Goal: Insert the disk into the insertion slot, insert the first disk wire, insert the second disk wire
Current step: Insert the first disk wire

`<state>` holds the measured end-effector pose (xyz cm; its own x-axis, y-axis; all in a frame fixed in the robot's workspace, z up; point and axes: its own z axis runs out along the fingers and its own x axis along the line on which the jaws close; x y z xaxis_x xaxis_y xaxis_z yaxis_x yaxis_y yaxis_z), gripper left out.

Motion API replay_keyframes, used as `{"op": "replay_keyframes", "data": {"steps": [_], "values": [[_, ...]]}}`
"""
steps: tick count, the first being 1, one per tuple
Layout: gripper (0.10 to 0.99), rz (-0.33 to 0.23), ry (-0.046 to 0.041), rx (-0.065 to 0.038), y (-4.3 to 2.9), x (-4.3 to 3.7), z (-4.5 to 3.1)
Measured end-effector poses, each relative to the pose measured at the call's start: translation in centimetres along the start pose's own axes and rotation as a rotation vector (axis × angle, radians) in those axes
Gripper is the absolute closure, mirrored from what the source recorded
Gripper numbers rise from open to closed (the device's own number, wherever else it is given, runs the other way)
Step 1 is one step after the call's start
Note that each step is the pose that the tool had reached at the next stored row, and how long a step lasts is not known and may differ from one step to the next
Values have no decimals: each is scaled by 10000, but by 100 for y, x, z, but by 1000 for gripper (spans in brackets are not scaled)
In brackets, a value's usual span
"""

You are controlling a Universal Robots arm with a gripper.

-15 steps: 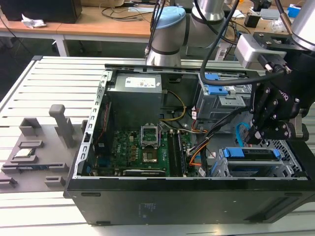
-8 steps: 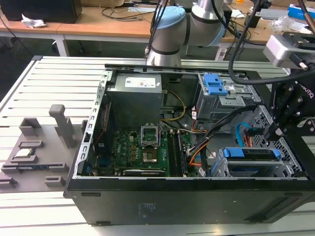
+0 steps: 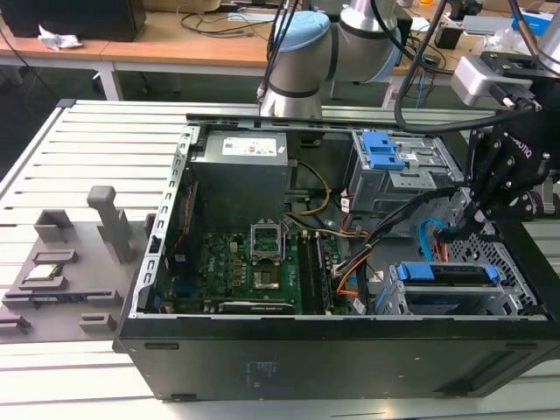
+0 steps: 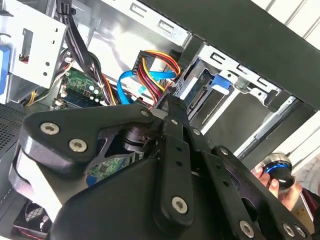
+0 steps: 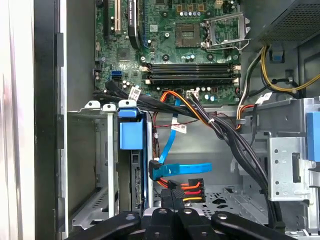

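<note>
Exterior view: light is even and diffuse; the slatted table is bright, the case interior shadowed. Glare washes out a sheet-metal wall in the second wrist view and a pale strip in the first wrist view.

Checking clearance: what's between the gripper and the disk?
First wrist view: the power plug held by the gripper, and a flat blue cable beside the disk.

Disk frame smooth blue plastic, insertion slot perforated sheet metal (dull silver), disk wire plastic-sheathed, gripper matt blk.
</note>
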<state>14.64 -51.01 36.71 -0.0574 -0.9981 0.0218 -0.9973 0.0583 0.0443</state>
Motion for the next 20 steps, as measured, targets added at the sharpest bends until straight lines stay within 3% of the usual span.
{"op": "replay_keyframes", "data": {"steps": [4,7,20], "values": [[973,-1,-1,0,0,0,2],[784,0,-1,0,0,0,5],[784,0,5,0,-4,-2,91]]}}
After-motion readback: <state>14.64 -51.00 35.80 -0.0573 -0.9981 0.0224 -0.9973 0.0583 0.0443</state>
